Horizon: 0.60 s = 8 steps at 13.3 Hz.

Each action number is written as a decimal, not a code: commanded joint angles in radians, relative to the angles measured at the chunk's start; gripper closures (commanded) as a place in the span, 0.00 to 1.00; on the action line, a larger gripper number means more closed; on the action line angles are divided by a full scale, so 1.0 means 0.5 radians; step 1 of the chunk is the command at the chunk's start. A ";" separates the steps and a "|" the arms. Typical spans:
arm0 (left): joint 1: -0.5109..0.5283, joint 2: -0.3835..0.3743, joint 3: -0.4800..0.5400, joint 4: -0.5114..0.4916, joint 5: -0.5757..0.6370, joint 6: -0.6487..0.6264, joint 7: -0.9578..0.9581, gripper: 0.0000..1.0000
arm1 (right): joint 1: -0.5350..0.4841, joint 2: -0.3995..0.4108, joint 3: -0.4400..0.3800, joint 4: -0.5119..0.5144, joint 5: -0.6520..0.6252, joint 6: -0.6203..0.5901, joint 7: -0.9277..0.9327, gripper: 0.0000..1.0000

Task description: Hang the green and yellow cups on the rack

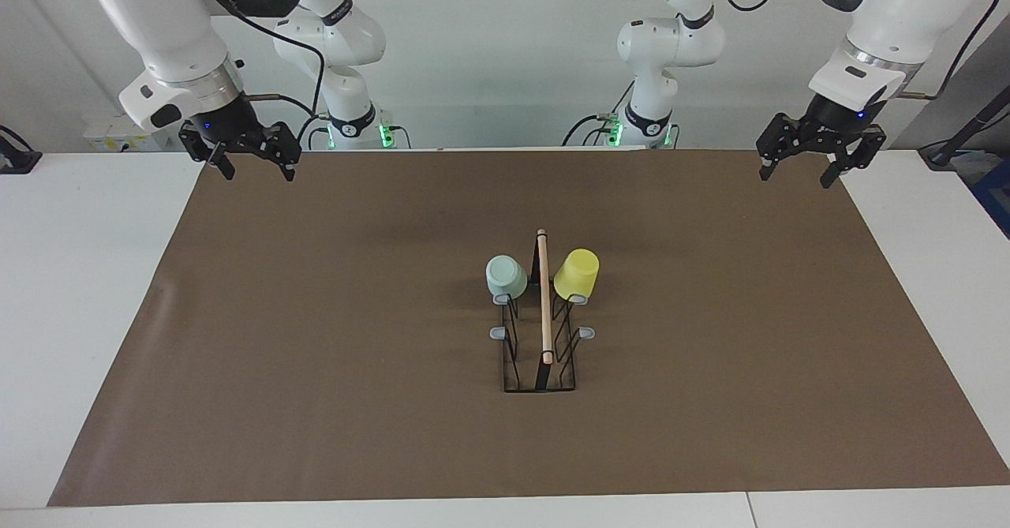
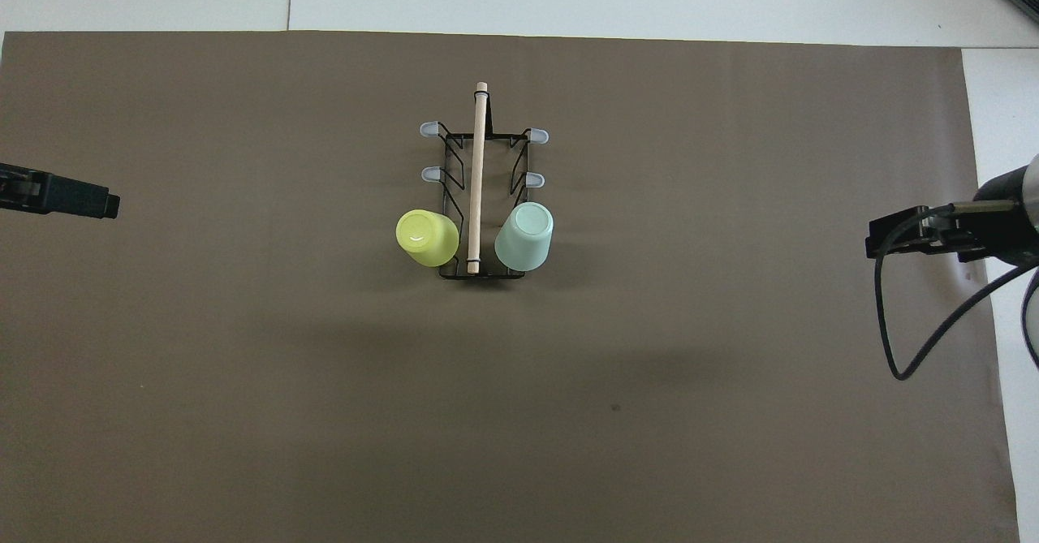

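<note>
Black wire rack (image 1: 540,354) with a wooden rod carries the inverted mint-green plastic cup (image 1: 506,276) and yellow plastic cup (image 1: 577,273) on its robot-end prongs, so left gripper (image 1: 803,170) and right gripper (image 1: 254,166) wait spread, empty, over the brown mat's (image 1: 316,354) corners.

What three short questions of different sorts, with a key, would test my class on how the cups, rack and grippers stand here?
1. True or false: both cups hang upside down on the rack.
2. Which cup hangs on the side toward the left arm's end of the table: (a) green, (b) yellow?
3. How many grey-tipped prongs show bare?

Key
1. True: the green cup and the yellow cup sit mouth down on the pair of prongs nearest the robots.
2. (b).
3. Four. The left gripper and right gripper wait open, holding nothing.
</note>
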 commanded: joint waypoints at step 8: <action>0.015 0.037 -0.093 0.079 0.120 -0.264 -0.107 0.00 | 0.116 0.017 -0.174 0.038 -0.023 -0.137 -0.013 0.00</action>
